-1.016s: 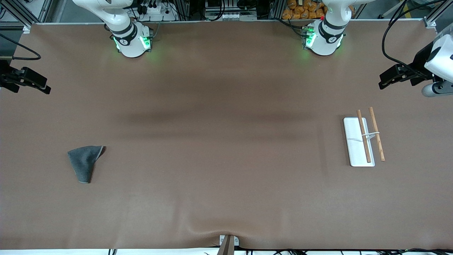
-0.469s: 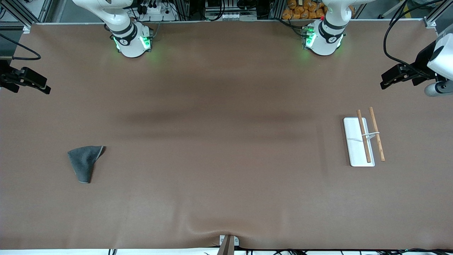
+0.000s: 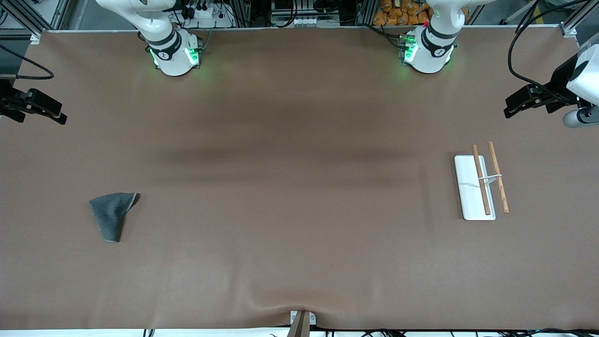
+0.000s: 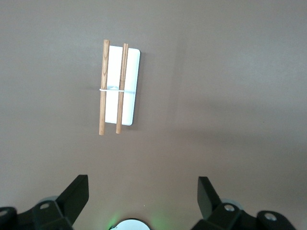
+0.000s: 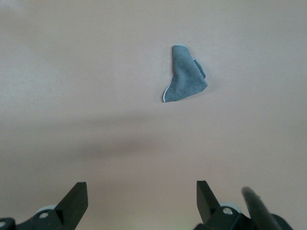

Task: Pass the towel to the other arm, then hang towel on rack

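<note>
Both tools are sitting partly cut off at the frame edges: the right tool (image 3: 35,107) over its end of the worktop (image 3: 290,210), the left tool (image 3: 531,100) over the other end, each hanging wide open and empty. The towel (image 3: 111,214) is lying crumpled toward the right arm's end; the rack (image 3: 479,185), with 2 rods, is standing toward the left arm's end.

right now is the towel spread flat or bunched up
Bunched: the towel lies folded into a narrow wedge on the table, one stitched edge showing.

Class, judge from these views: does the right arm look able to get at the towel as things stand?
Probably yes. The towel lies alone on bare table at the right arm's end, and the right gripper hangs open above with nothing between.
</note>
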Robot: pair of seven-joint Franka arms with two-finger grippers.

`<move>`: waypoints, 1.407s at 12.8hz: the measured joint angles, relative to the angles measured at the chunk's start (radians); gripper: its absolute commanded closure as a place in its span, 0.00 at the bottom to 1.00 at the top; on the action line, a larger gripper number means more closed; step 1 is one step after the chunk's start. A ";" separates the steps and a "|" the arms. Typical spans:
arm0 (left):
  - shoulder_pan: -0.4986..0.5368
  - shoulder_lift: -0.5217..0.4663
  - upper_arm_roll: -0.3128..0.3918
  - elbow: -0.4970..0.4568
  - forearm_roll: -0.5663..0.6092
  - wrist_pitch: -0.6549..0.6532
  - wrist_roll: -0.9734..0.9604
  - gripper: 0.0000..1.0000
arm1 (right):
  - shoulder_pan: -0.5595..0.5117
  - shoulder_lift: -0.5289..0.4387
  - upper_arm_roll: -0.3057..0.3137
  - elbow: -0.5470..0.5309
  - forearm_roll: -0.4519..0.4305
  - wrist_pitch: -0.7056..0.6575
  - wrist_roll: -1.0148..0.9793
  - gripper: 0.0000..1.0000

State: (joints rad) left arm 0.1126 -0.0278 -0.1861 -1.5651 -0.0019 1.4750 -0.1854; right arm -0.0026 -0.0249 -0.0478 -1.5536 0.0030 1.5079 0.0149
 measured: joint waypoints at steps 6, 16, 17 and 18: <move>0.000 0.000 0.000 -0.003 0.000 0.000 0.002 0.00 | 0.000 0.000 -0.001 0.000 -0.001 0.000 -0.001 0.00; 0.000 0.003 0.000 -0.007 0.000 0.000 0.002 0.00 | -0.009 0.050 -0.009 -0.003 -0.002 0.003 -0.014 0.00; 0.000 0.003 0.000 -0.007 0.000 0.000 0.002 0.00 | -0.016 0.062 -0.012 -0.003 -0.002 0.007 -0.015 0.00; 0.000 0.003 -0.001 -0.007 0.000 0.000 0.002 0.00 | -0.023 0.080 -0.013 -0.004 -0.002 0.018 -0.017 0.00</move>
State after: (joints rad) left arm 0.1125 -0.0243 -0.1867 -1.5722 -0.0019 1.4751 -0.1830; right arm -0.0255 0.0552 -0.0608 -1.5573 0.0008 1.5263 -0.0021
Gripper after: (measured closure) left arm 0.000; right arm 0.000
